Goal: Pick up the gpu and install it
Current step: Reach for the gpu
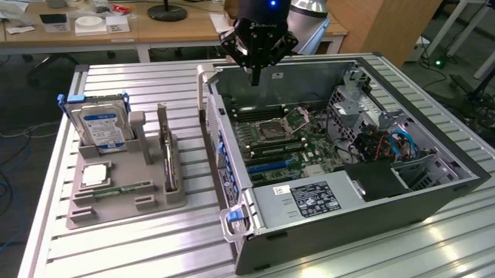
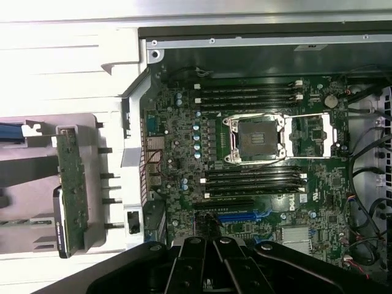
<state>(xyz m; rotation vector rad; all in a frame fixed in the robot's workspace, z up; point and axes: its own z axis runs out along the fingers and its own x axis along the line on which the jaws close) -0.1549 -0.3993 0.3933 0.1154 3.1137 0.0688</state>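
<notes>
The gpu [image 1: 166,155] stands on edge in a slot of the grey holder [image 1: 124,200] at the exterior view's left, its pale bracket strip upward. From the wrist it appears as a thin green board [image 2: 73,187] beside the case. My gripper [image 1: 255,80] hangs over the far end of the open computer case [image 1: 348,231], fingers pointing down and shut with nothing between them. It is well apart from the gpu. In the wrist view the gripper [image 2: 214,244] is above the motherboard [image 2: 177,159] near the blue expansion slot [image 2: 236,216].
The holder also carries an upright hard drive [image 1: 101,124], a flat processor [image 1: 96,174] and a slim memory stick [image 1: 116,189]. Inside the case are the open processor socket [image 1: 275,128], a power supply [image 1: 309,200] and cables [image 1: 386,142]. The case's side wall [image 1: 213,145] stands between holder and motherboard.
</notes>
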